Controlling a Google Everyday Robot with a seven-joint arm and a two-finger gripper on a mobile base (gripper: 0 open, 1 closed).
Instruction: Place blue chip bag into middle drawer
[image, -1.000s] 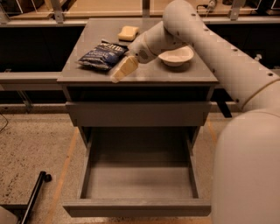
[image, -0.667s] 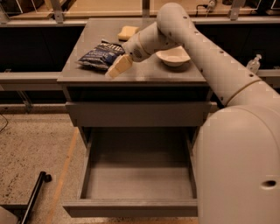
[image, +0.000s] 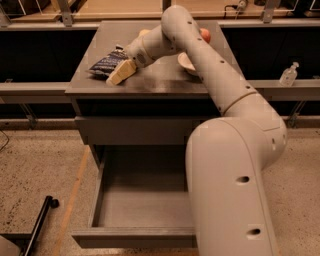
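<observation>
Leftward goes the gripper (image: 121, 71) since a second ago, across the counter (image: 165, 82) to the near right corner of the bag (image: 106, 61), which it now seems to touch or overlap; whether it is released or clenched I cannot tell, and nothing shows the bag lifted. The bag lies flat near the counter's left edge, well apart from the middle drawer (image: 132, 238), which stands pulled fully out below, with nothing in the part of its floor that shows. It is likely open like this so the bag can be dropped straight in. The upper drawer (image: 135, 131) is shut, so it does not overhang the one beneath. The arm reaches in from the right, low and slanted, probably to take the bag by its side rather than press on it from above; a grasp looks like the step in hand, with lift and carry yet to come. A bowl (image: 186, 63) sits half hidden behind the arm. The counter is dark, smooth and dull; the floor (image: 35, 170) is pale speckled stone; a clear bottle (image: 289, 75) stands on a ledge far right.
</observation>
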